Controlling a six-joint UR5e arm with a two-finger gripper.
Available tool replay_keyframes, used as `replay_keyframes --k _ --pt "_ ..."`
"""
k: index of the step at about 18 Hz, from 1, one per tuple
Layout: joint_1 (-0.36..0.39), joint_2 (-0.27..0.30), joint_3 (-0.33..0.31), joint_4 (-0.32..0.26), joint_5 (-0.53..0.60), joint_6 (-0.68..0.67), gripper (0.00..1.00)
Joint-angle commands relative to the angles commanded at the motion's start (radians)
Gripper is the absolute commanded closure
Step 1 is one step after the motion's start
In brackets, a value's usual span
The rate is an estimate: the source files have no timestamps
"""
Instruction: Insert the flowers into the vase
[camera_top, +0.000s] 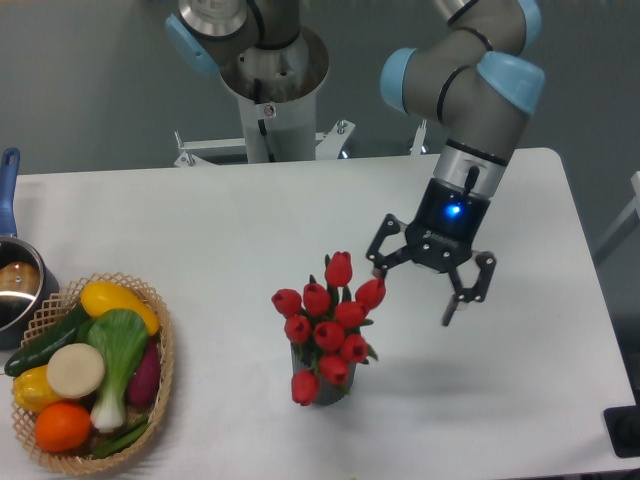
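Now arm (470, 110) angled down, jaws spread.

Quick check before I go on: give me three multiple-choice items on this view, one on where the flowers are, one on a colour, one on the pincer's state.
1. Where are the flowers?
A. Standing in the vase
B. Lying in the wicker basket
C. Held in the pincer

2. What colour are the tulip buds?
A. Yellow
B. Red
C. White

3. What state is the pincer in?
A. Shut on the stems
B. Shut on the vase
C. Open, holding nothing

Answers:
1. A, the stems go down into the dark vase at the table's front centre.
2. B, every bud in the bunch is red.
3. C, its fingers are spread apart to the right of the bunch with nothing between them.
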Motion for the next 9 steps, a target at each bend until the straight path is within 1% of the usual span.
replay_keyframes --k 3,6,7,9 --pt "0.0 0.0 0.0 0.002 0.126 0.089 0.0" --pt "0.002 0.0 -0.002 -0.005 0.276 0.115 0.0" --pt "0.0 0.002 -0.006 -0.006 0.316 0.123 0.0" --pt "-0.005 -0.003 -0.006 -0.008 0.361 0.16 0.0"
